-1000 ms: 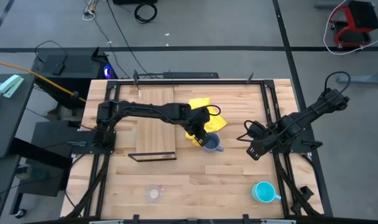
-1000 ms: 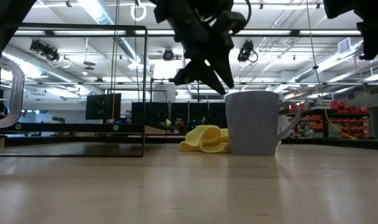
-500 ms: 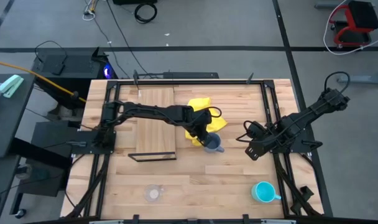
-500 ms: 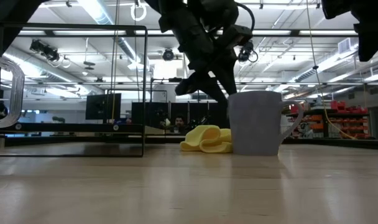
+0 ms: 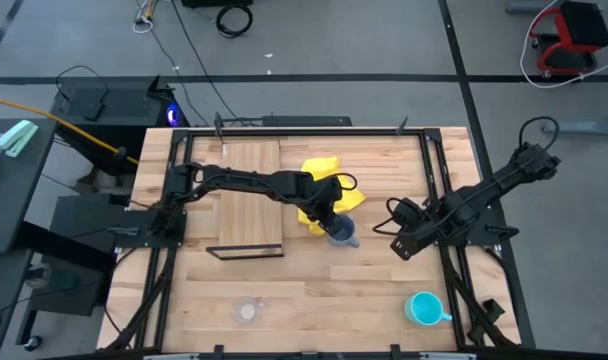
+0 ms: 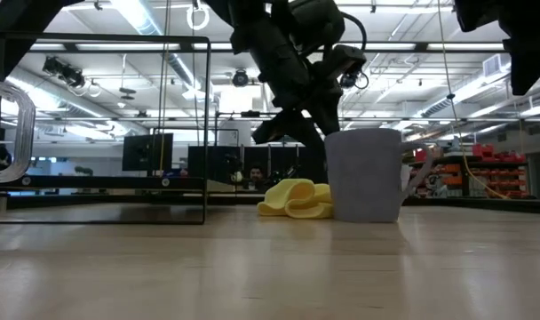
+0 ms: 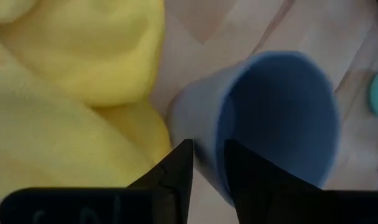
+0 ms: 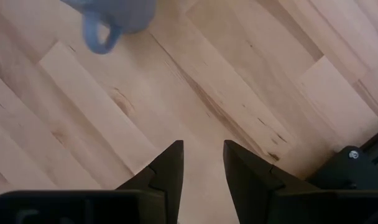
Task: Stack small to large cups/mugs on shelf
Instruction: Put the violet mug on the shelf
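High view: my left gripper (image 5: 333, 222) reaches across the middle of the table and sits at the rim of the grey-blue mug (image 5: 341, 232), which stands upright on the pale tabletop (image 5: 374, 280) just beside the yellow cloth (image 5: 324, 190). In my left wrist view my 2 fingers (image 7: 176, 171) are set narrowly, 1 outside the mug's (image 7: 270, 124) wall and 1 just inside the rim, straddling it; I cannot tell if they press on it. The cloth (image 7: 71, 93) lies against the mug's outer side.

In the low view the mug (image 6: 363, 175) rests flat on the table, with my left gripper (image 6: 292, 120) coming down at its rim.

The shelf (image 5: 249, 200) lies to the left of the cloth with nothing on it. The clear glass cup (image 5: 248, 311) stands near the front edge, and the turquoise mug (image 5: 424, 308) at the front right, well apart from each other.

My right gripper (image 5: 399, 243) waits to the right of the grey-blue mug, fingers (image 8: 167, 165) parted over bare planks, holding nothing.
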Available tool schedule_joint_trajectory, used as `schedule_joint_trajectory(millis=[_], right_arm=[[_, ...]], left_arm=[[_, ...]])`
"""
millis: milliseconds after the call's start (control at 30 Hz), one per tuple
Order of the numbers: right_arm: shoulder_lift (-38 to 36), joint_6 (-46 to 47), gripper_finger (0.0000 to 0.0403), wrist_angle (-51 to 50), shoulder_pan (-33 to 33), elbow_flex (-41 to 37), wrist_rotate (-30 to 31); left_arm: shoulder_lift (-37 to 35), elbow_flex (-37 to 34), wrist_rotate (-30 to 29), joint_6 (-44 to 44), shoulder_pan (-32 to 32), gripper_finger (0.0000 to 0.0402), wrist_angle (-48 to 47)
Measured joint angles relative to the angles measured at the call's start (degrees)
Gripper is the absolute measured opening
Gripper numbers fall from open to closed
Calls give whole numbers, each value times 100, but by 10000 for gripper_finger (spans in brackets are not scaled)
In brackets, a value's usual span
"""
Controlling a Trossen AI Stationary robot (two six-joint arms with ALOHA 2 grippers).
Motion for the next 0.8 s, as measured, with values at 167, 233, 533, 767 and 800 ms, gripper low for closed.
schedule_joint_trajectory(millis=[167,233,533,767,800], right_arm=[[10,0,121,56,0,0,2],[12,0,121,56,0,0,0],[12,0,121,58,0,0,1],[12,0,121,58,0,0,44],[12,0,121,58,0,0,42]], left_arm=[[0,-6,-14,-31,13,95,3],[0,-6,-14,-72,21,89,3],[-7,-12,-36,-151,37,29,-6],[-7,98,-24,-176,40,23,73],[-7,191,-23,-175,39,23,58]])
